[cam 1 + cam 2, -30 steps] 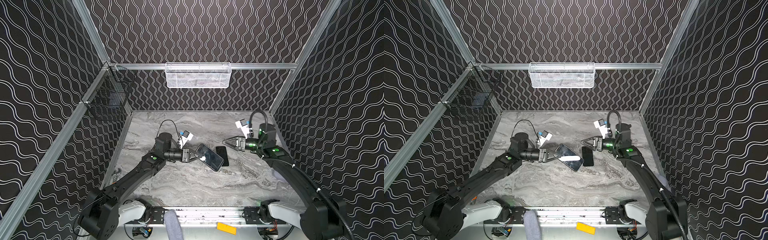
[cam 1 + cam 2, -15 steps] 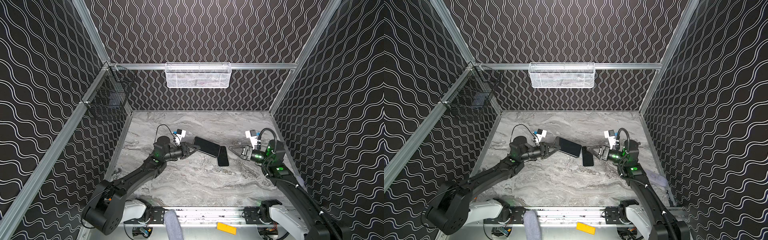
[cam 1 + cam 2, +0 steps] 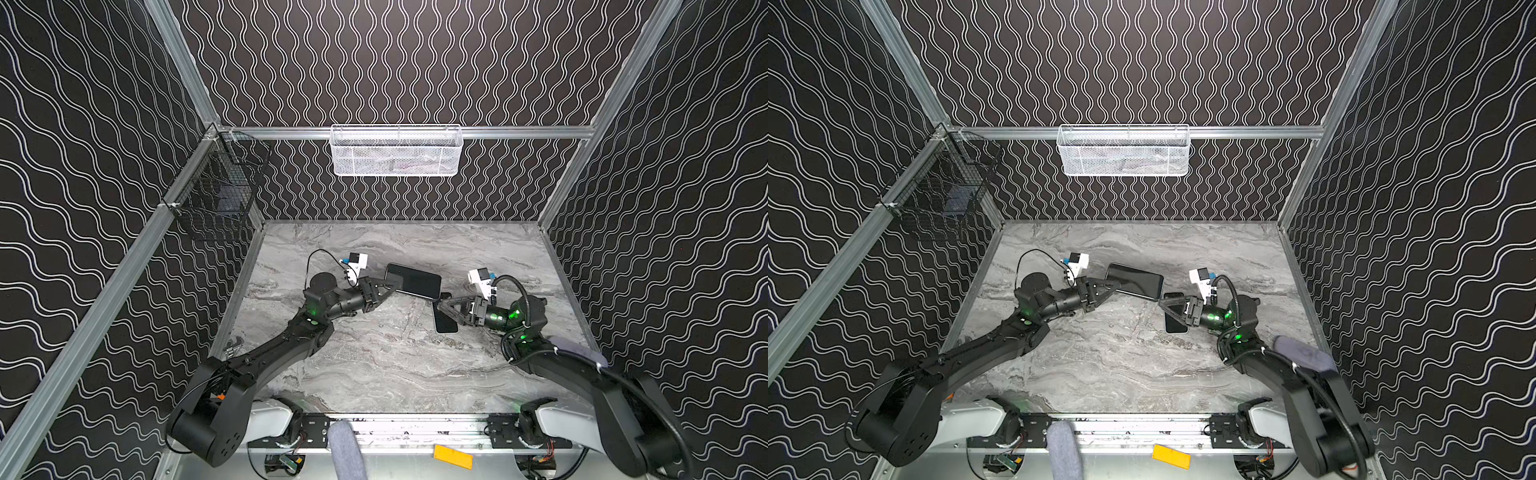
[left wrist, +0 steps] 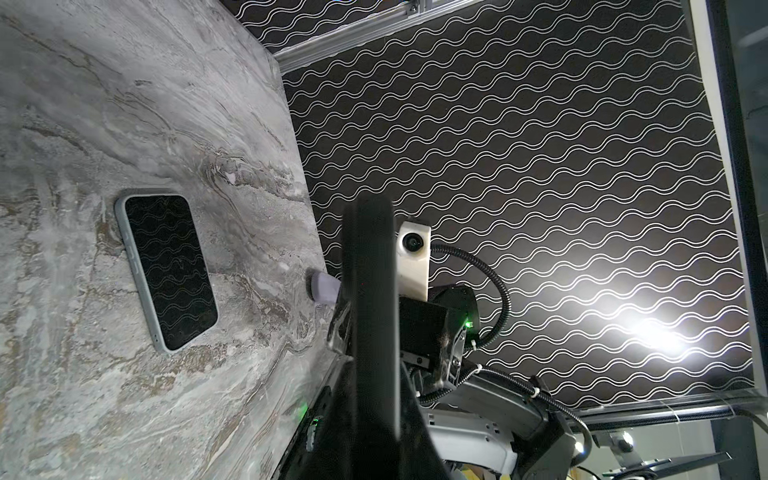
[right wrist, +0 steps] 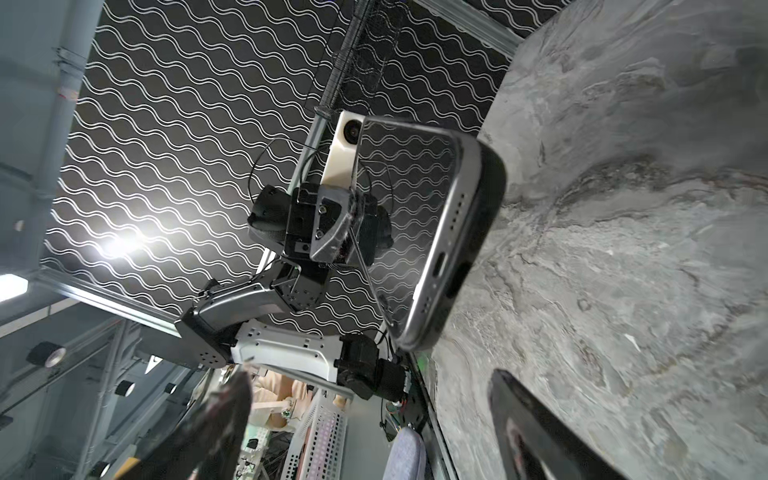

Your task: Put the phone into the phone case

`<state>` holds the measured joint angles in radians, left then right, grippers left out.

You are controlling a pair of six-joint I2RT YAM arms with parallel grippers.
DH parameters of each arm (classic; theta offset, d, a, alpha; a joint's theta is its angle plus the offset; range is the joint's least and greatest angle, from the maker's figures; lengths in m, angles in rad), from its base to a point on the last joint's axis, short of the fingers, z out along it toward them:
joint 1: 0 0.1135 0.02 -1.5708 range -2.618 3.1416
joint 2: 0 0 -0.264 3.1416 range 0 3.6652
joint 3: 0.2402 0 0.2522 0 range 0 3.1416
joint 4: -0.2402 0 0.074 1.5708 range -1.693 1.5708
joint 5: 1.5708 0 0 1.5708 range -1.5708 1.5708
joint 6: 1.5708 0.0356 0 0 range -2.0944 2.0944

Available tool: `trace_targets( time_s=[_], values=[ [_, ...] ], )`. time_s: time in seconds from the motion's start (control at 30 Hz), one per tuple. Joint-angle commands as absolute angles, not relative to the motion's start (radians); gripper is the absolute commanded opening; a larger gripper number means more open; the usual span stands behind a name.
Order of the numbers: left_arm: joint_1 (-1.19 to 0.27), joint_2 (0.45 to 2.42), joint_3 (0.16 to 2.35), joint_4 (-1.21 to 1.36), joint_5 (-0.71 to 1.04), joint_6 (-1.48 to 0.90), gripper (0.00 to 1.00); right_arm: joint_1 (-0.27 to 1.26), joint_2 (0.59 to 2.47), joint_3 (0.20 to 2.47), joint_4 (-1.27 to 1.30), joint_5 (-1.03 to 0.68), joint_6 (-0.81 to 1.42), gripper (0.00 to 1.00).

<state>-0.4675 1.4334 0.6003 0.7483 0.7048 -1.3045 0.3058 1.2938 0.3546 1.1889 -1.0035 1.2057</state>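
Observation:
My left gripper (image 3: 392, 286) (image 3: 1115, 286) is shut on the near end of the phone (image 3: 415, 280) (image 3: 1136, 280), held level well above the marble table (image 3: 374, 365). In the right wrist view the phone (image 5: 415, 216) shows a glossy face and a silver edge with a port. The black phone case (image 5: 492, 183) lies against its back. The left wrist view sees it edge-on (image 4: 370, 291). A second dark slab with a silver-grey rim (image 3: 446, 326) (image 3: 1176, 326) (image 4: 170, 270) lies flat on the table. My right gripper (image 3: 441, 306) (image 3: 1163, 306) (image 5: 374, 436) hangs open over it, holding nothing.
A white mesh basket (image 3: 397, 151) hangs on the back wall and a black wire basket (image 3: 216, 199) on the left wall. Patterned walls close three sides. At the front edge are a grey padded piece (image 3: 345, 449) and an orange tag (image 3: 453, 456).
My left gripper has carried the phone toward the back and levelled it from a steep tilt. My right arm has come down a little, and its jaws have opened wider.

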Motion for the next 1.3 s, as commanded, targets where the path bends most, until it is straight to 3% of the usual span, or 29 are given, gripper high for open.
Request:
trace_targets(
  time_s=[0.0, 0.13, 0.37, 0.47, 0.7, 0.83, 1.0, 1.2, 1.27],
  values=[
    [-0.465, 1.428, 0.604, 0.832, 0.694, -1.308, 0.0, 0.332, 1.386, 0.378, 1.539, -0.975, 1.366, 0.91],
    [-0.465, 1.431, 0.599, 0.846, 0.701, -1.316, 0.0, 0.344, 1.456, 0.4, 1.647, -0.957, 1.427, 0.84],
    [-0.466, 1.436, 0.597, 0.852, 0.703, -1.319, 0.0, 0.349, 1.44, 0.432, 1.563, -0.954, 1.396, 0.52],
    [-0.466, 1.44, 0.598, 0.861, 0.703, -1.322, 0.0, 0.348, 1.43, 0.435, 1.529, -0.955, 1.379, 0.43],
    [-0.465, 1.435, 0.605, 0.836, 0.702, -1.306, 0.0, 0.348, 1.43, 0.431, 1.542, -0.954, 1.394, 0.3],
    [-0.466, 1.428, 0.607, 0.827, 0.704, -1.298, 0.0, 0.348, 1.427, 0.435, 1.534, -0.958, 1.394, 0.18],
    [-0.465, 1.422, 0.608, 0.816, 0.706, -1.291, 0.0, 0.348, 1.416, 0.444, 1.506, -0.961, 1.383, 0.13],
    [-0.465, 1.409, 0.622, 0.782, 0.721, -1.247, 0.0, 0.349, 1.38, 0.462, 1.389, -0.968, 1.316, 0.01],
    [-0.466, 1.389, 0.627, 0.738, 0.722, -1.206, 0.12, 0.348, 1.353, 0.472, 1.297, -0.969, 1.267, 0.0]
  ],
)
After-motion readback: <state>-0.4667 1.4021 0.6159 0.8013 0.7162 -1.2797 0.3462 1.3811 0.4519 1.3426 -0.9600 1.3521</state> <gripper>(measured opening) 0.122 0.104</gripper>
